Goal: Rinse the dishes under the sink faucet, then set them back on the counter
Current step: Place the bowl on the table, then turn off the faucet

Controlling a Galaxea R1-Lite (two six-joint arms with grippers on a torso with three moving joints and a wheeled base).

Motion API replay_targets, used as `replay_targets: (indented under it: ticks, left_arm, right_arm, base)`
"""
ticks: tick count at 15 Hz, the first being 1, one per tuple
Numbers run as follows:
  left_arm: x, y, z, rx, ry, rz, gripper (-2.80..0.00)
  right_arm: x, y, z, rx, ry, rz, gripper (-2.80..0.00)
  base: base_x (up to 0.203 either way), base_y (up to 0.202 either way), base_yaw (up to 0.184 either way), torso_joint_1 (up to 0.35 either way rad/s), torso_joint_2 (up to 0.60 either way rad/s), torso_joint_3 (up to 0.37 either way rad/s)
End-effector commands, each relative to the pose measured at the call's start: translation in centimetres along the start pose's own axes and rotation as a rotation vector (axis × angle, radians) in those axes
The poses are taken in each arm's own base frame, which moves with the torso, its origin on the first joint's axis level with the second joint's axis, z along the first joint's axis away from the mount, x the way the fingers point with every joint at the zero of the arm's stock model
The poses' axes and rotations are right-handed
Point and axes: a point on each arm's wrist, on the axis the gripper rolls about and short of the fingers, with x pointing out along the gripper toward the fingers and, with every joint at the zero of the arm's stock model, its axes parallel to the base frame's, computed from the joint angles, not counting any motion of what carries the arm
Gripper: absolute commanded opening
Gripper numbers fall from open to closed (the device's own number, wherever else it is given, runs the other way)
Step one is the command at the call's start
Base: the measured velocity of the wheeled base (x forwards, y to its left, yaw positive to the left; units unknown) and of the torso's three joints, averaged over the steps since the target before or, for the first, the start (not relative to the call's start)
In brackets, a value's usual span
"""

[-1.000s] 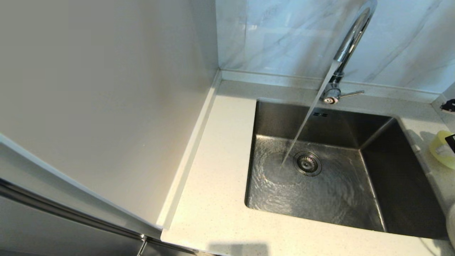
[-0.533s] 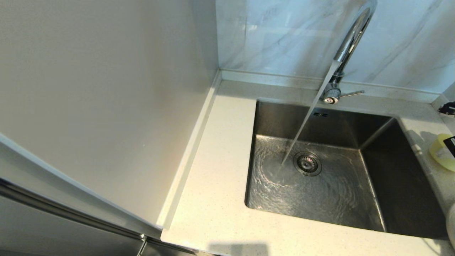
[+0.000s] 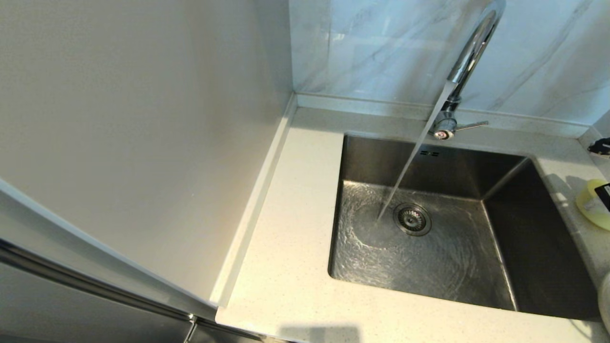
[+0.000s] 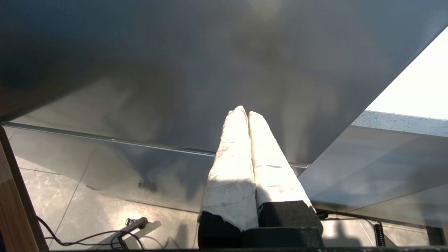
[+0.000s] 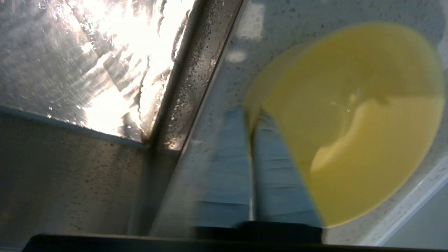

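Observation:
Water runs from the chrome sink faucet [image 3: 469,52] into the steel sink [image 3: 533,247], landing beside the drain strainer [image 3: 412,219]. The pale-yellow bowl [image 3: 591,206] [image 5: 353,122] rests on the counter [image 3: 290,247] to the right of the sink. My right gripper [image 5: 251,115] is shut on its rim, one finger inside and one outside. At the head view's right edge only a black part of this gripper shows. My left gripper [image 4: 244,112] is shut and empty, parked low beside a cabinet front. The chopsticks are out of view.
A cream-white curved edge [image 3: 605,300], perhaps the plate, shows at the head view's right border near the sink's front corner. A tall pale panel [image 3: 143,143] walls off the counter's left side. The marble wall [image 3: 381,47] stands behind the faucet.
The bowl in my right gripper has shifted slightly toward the near right on the counter. Water keeps running. The left arm has not moved.

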Motion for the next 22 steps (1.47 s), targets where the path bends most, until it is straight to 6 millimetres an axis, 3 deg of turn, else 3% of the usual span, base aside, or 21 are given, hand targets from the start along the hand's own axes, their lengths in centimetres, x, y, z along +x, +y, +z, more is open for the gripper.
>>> replay_targets:
  ticks: [1,6,10,14,18,22]
  left_arm:
    - [0.0,0.0,0.0,0.000,0.000,0.000,-2.80]
    - [0.0,0.0,0.0,0.000,0.001,0.001,-2.80]
    - [0.0,0.0,0.0,0.000,0.000,0.000,-2.80]
    - [0.0,0.0,0.0,0.000,0.000,0.001,-2.80]
    - [0.0,0.0,0.0,0.000,0.000,0.000,-2.80]
    - [0.0,0.0,0.0,0.000,0.000,0.001,-2.80]
  right_arm:
    - [0.0,0.0,0.0,-0.004,0.001,0.003,0.00]
    - [-0.9,0.1,0.2,0.019,-0.019,-0.009,0.00]
    - [-4.0,0.6,1.2,0.051,-0.187,0.055,0.00]
    - [-7.5,1.6,2.1,0.009,-0.278,0.013,0.00]
    - [-8.8,3.5,4.8,0.094,-0.358,0.015,0.00]
    - [-9.0,6.1,6.1,0.107,-0.348,0.021,0.00]
  base:
    - [0.000,0.000,0.000,0.000,0.00,0.000]
    - [0.000,0.000,0.000,0.000,0.00,0.000]
    - [0.000,0.000,0.000,0.000,0.00,0.000]
    - [0.000,0.000,0.000,0.000,0.00,0.000]
    - [0.000,0.000,0.000,0.000,0.00,0.000]
    - [0.000,0.000,0.000,0.000,0.00,0.000]
